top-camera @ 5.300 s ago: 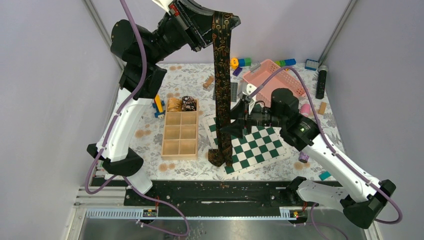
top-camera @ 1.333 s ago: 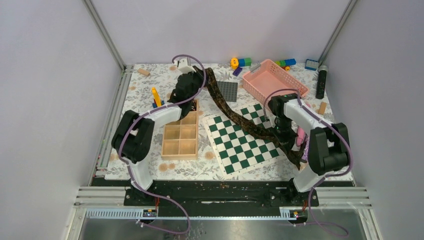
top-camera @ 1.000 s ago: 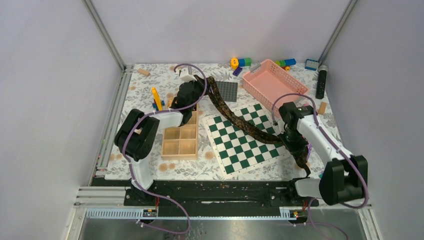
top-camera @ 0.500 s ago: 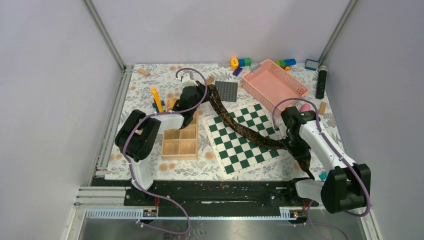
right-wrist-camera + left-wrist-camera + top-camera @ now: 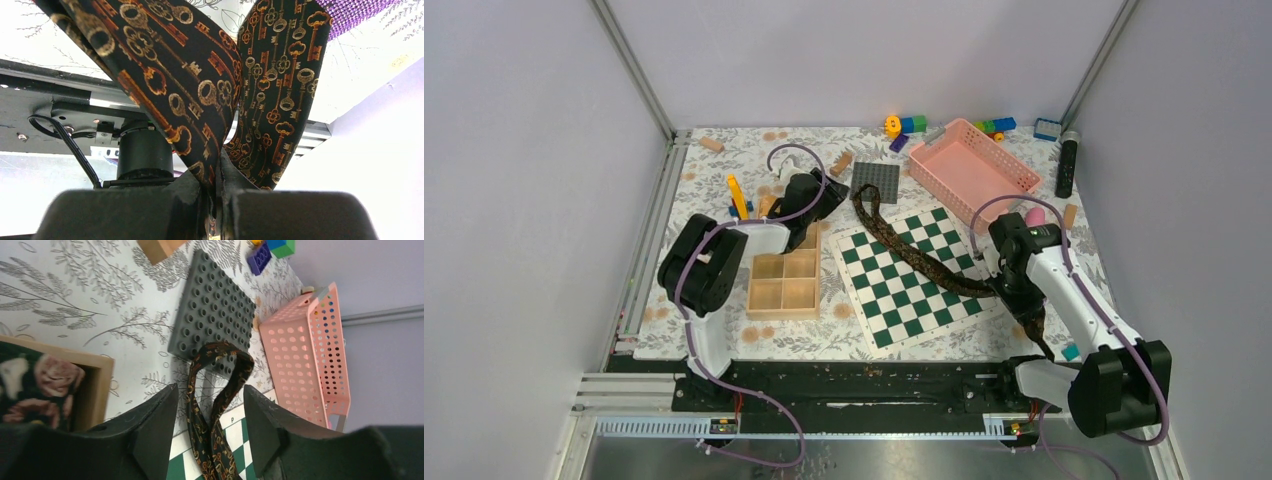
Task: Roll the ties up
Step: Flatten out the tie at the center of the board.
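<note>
Across the chessboard [image 5: 894, 312] the tie [image 5: 911, 258] lay diagonally; the right gripper [image 5: 216, 187] was clamped on its near-right end, the left gripper [image 5: 210, 396] stood parted, empty, at the far-left fold.

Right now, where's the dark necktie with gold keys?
Top view: the dark key-patterned necktie crosses the green-and-white chessboard diagonally, far end on the grey studded plate, near end in the right jaws.
</note>
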Robot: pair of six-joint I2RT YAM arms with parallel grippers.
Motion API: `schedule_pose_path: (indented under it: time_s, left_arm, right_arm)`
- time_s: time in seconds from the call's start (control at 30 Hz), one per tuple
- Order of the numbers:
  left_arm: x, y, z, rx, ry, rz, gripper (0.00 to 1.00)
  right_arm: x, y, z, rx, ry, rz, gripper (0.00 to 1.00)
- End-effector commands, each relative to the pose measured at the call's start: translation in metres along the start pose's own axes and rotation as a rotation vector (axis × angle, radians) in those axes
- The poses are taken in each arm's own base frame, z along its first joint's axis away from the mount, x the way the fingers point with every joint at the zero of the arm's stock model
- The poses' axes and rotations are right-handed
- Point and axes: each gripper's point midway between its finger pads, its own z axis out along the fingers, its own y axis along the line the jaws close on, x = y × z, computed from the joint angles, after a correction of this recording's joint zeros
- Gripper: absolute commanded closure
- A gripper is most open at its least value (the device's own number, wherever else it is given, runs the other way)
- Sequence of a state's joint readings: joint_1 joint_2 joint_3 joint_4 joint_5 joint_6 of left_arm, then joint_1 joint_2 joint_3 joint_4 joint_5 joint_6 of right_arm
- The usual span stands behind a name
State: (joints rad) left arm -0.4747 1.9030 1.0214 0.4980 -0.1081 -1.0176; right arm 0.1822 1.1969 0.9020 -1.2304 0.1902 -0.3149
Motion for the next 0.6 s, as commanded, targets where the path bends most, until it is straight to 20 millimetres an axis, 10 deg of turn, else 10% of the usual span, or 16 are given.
schedule_pose_path:
  time_s: [0.0,0.17,0.33,0.57]
  left_arm:
    - [-0.012,-0.006,-0.002,0.01,-0.007,-0.065,0.49]
    - [-0.033,-0.019,-0.018,0.004,-0.042,-0.026,0.49]
    - [-0.069,-0.051,-0.043,0.017,-0.083,0.038,0.46]
    - [-0.117,-0.075,-0.09,-0.007,-0.163,0.118,0.22]
  right_arm:
    - [0.0,0.002,-0.005,-0.017,-0.028,-0.01,1.0]
    - [-0.001,0.006,-0.006,-0.039,-0.035,-0.001,0.95]
    - [-0.005,0.002,-0.015,-0.024,-0.047,0.042,0.29]
    - [-0.03,-0.007,-0.037,-0.006,-0.142,0.082,0.09]
